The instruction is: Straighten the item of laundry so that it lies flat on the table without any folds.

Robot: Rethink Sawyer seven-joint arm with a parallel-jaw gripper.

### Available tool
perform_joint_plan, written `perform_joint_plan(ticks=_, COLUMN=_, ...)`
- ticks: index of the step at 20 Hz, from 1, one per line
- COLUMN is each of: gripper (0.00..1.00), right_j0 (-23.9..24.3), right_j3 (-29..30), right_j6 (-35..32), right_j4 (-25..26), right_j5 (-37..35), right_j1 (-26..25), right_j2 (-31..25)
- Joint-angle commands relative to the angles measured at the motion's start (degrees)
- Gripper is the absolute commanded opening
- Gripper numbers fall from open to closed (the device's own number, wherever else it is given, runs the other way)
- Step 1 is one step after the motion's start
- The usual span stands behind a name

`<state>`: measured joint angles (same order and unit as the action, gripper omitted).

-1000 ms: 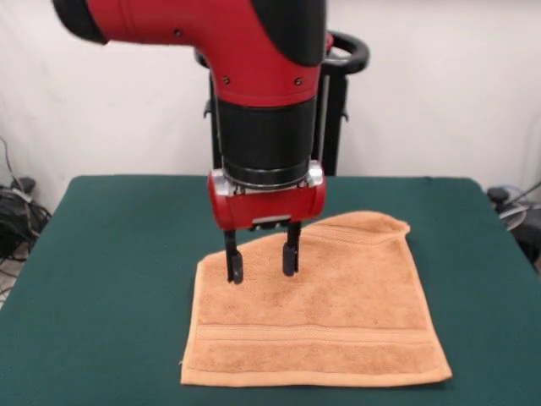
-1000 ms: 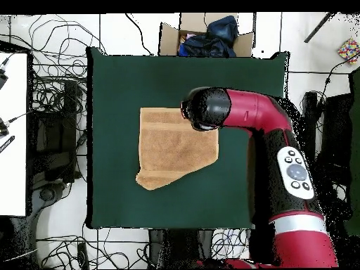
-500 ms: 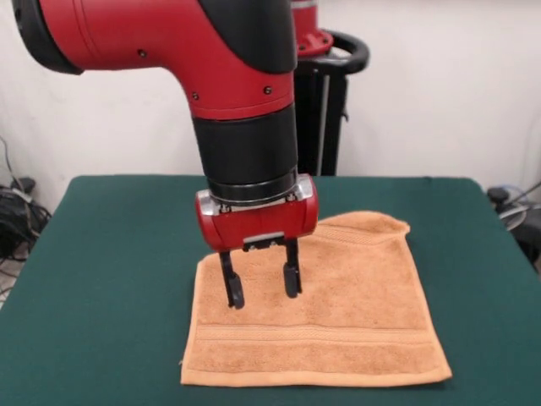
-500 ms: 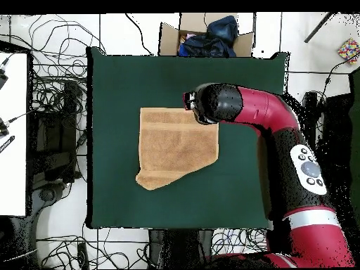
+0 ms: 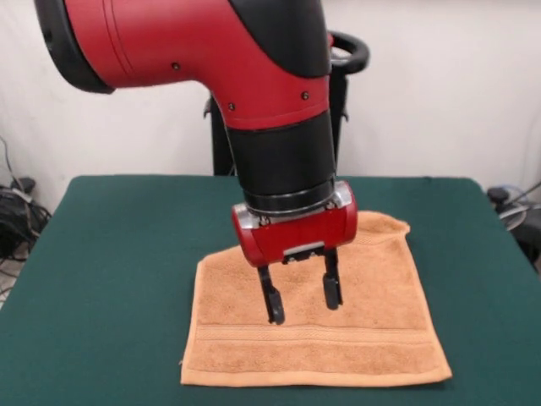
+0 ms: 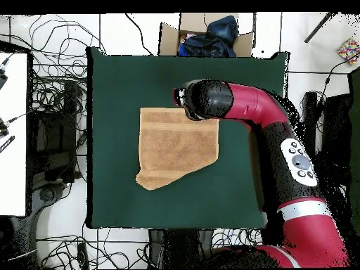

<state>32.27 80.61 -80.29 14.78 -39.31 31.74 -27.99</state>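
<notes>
We see the gripper (image 5: 299, 304), its fingers apart and empty, hanging well above the towel (image 5: 372, 321), which lies mid-table (image 5: 110, 254), while the fold we judge still needs opening is the tucked-under far corner beyond the gripper, toward the robot.

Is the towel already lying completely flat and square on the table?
No: in the overhead view the towel has one corner folded in, leaving a slanted edge.
</notes>
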Motion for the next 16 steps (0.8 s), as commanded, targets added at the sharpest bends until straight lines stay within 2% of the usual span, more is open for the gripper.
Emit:
perform_joint_plan(ticks=1, gripper=1.0, right_j0=-2.9, right_j3=-1.78, right_j6=1.15, right_j4=1.65, right_j5=-2.7, right_j1=-5.02, right_j2=-1.61)
perform_joint_plan(ticks=16, gripper=1.0, right_j0=-8.35, right_j3=-10.32, right_j6=-3.5, right_j4=2.93, right_j5=-3.28, right_j1=-10.57, right_j2=2.96)
